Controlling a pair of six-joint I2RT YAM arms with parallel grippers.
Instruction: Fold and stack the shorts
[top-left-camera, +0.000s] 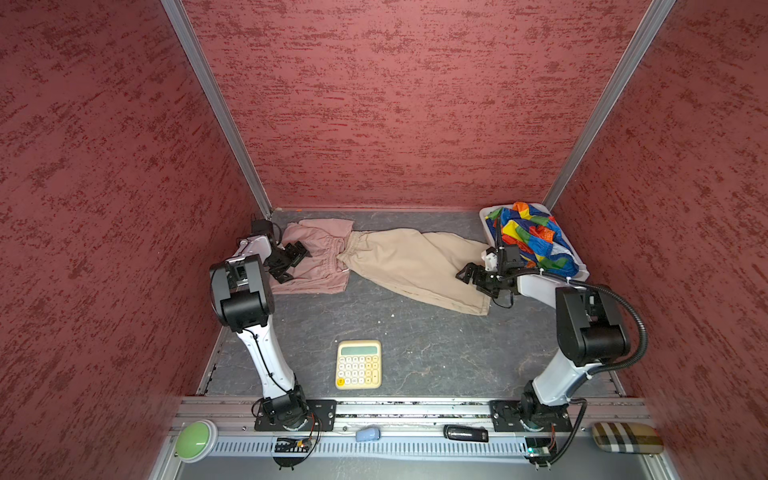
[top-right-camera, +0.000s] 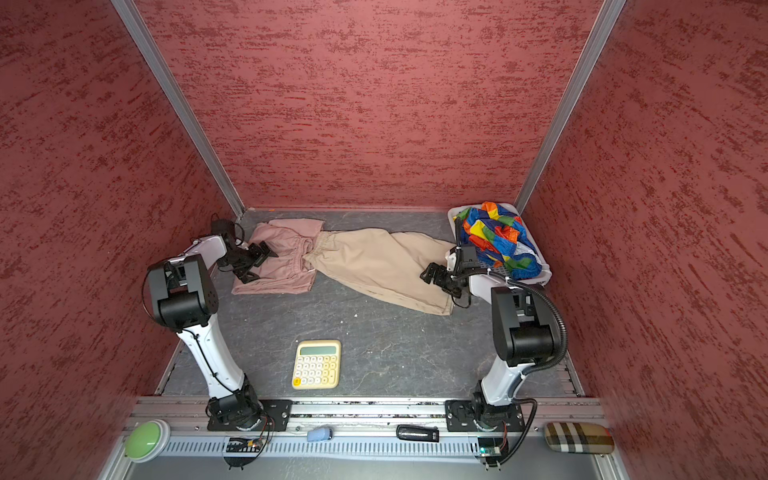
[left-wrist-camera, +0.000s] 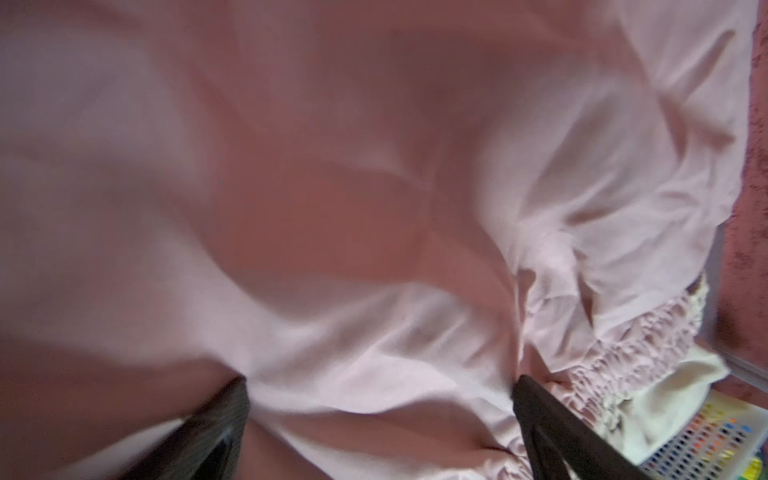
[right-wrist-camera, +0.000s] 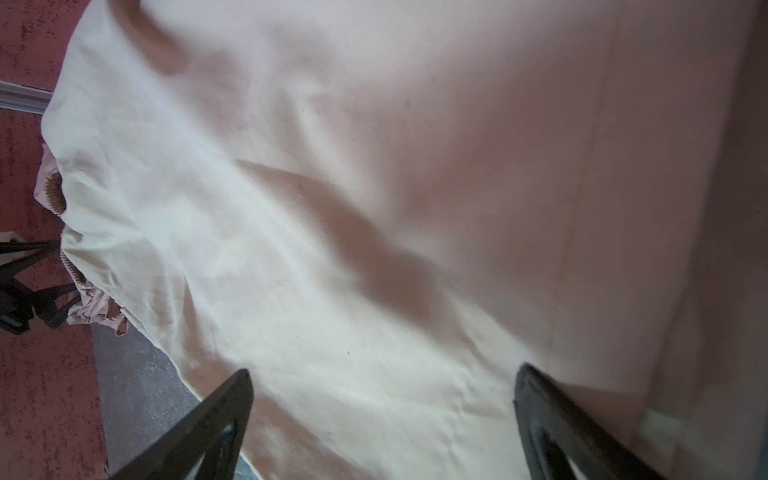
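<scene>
In both top views the cell is closed in by three dusty red panels with a darker, streaky mottling: a far wall (top-left-camera: 374, 104), a left wall (top-left-camera: 104, 166) and a right wall (top-left-camera: 685, 166). The side walls meet the far one at bare aluminium corner posts (top-left-camera: 219, 108). Below them lies a dark grey tabletop (top-left-camera: 436, 353) with pale marble-like veins, edged on the near side by an aluminium rail (top-left-camera: 415, 409) and, nearer still, a grey slotted strip (top-left-camera: 395, 448). The light is soft and even, leaving only faint shadows on the tabletop.
</scene>
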